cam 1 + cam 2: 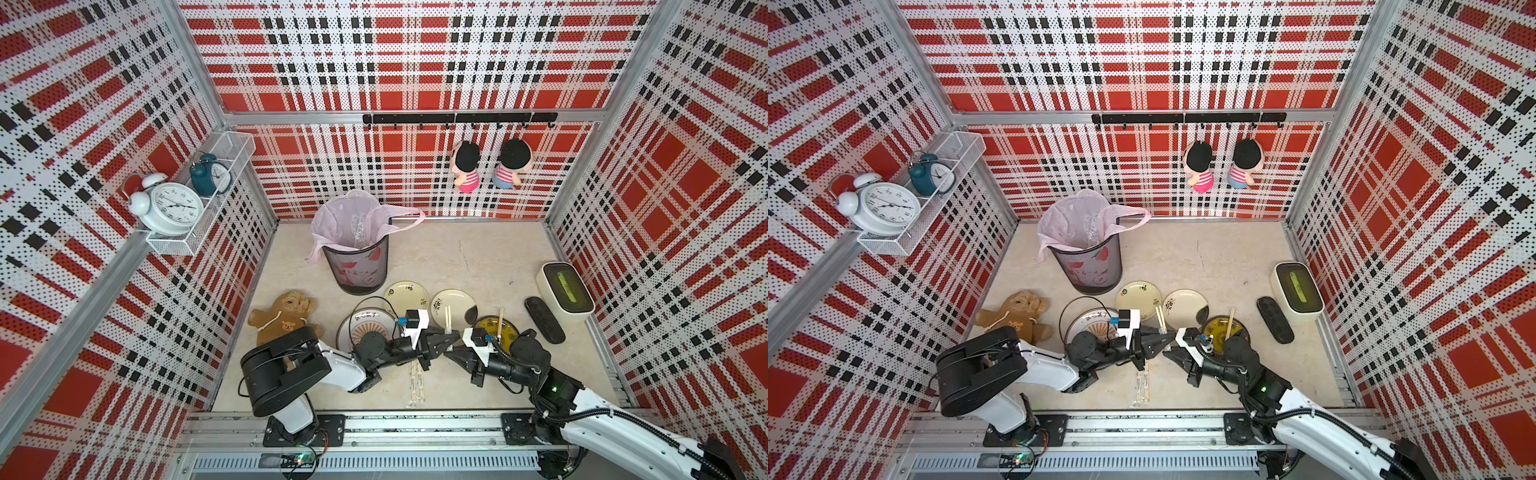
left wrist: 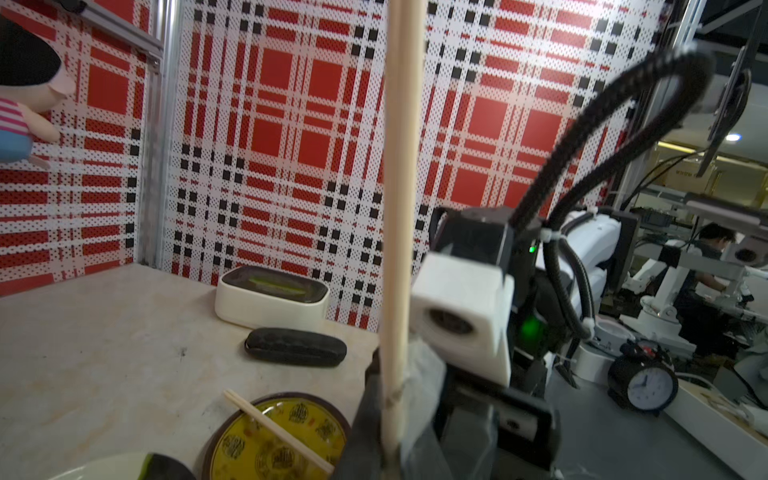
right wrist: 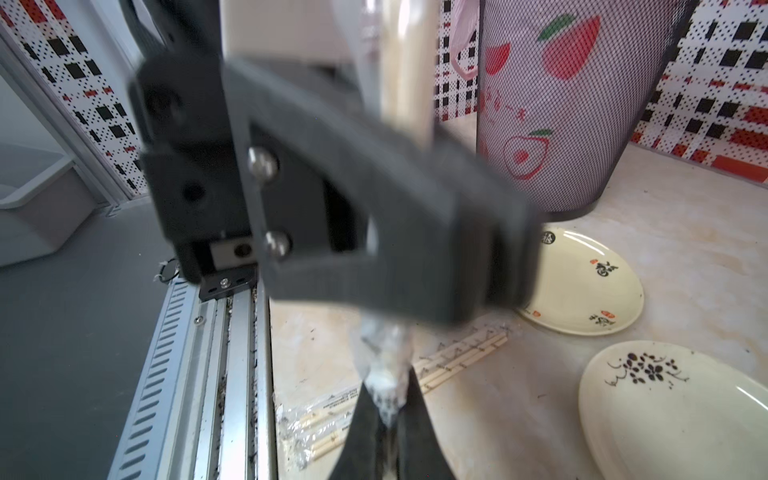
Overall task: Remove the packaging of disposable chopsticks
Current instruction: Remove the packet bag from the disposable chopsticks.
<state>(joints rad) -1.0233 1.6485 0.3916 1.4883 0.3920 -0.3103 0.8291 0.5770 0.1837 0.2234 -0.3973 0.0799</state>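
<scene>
2 pincers meet tip to tip over the front middle of the desk (image 1: 478, 257), and the job hangs between them. The left pincer (image 1: 452, 332) is closed narrow on a pair of disposable chopsticks (image 2: 401, 208). The pair looks short in both top views, so I judge it to stand roughly upright, and it shows as bare wood on the side away from the right arm. The right pincer (image 3: 388, 411) is pinched tight on the crumpled end of the packaging (image 3: 384, 353), a clear crinkly sleeve that trails out of the other side of the left pincer and runs straight into the right one's tips.

So the sleeve lies in line with the sticks' long axis, with 1 arm on each end. How much wood is inside the plastic I cannot tell. To my eye the coming move is a straight draw apart along that axis; a sideways tug would more likely tear the plastic or cock the sticks in the jaws.

1 bare pair (image 2: 278, 432) lies across the yellow plate (image 2: 249, 453). Wrapped pairs (image 1: 415, 382) wait on the desk under the left arm. The lined bin (image 1: 357, 270) stands well apart, toward the back wall.
</scene>
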